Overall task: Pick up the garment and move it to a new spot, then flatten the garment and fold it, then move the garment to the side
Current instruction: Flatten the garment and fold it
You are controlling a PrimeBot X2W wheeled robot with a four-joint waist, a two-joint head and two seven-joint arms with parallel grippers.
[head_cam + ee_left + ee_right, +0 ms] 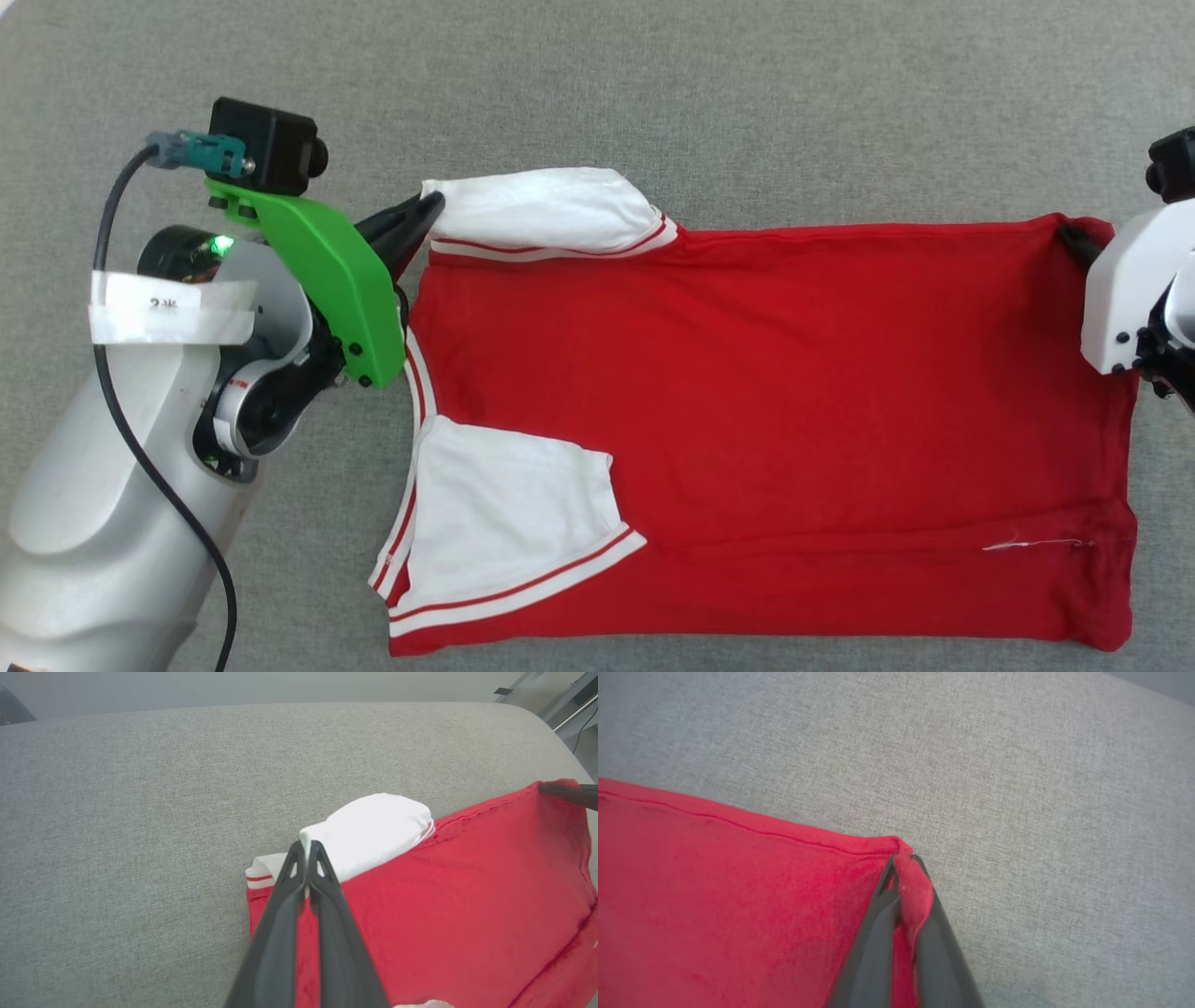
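Note:
The red garment [766,411] lies spread on the grey cloth surface, collar end to the left, hem to the right, plain red side up, its lettering hidden. Only the near white sleeve is folded in over the body; the far sleeve [546,210] sticks out past the far edge. My left gripper [431,203] is shut on the far sleeve's corner; the left wrist view shows the white cloth [369,828] pinched between the closed fingertips of that gripper [306,847]. My right gripper [1074,233] is shut on the far hem corner [908,877], red cloth bunched between its fingers [903,863].
Grey woven cloth surface [709,93] runs all around the garment, with open room beyond its far edge. The surface's rounded far edge and some metal legs [572,711] show in the left wrist view. A loose white thread [1032,543] lies on the near hem.

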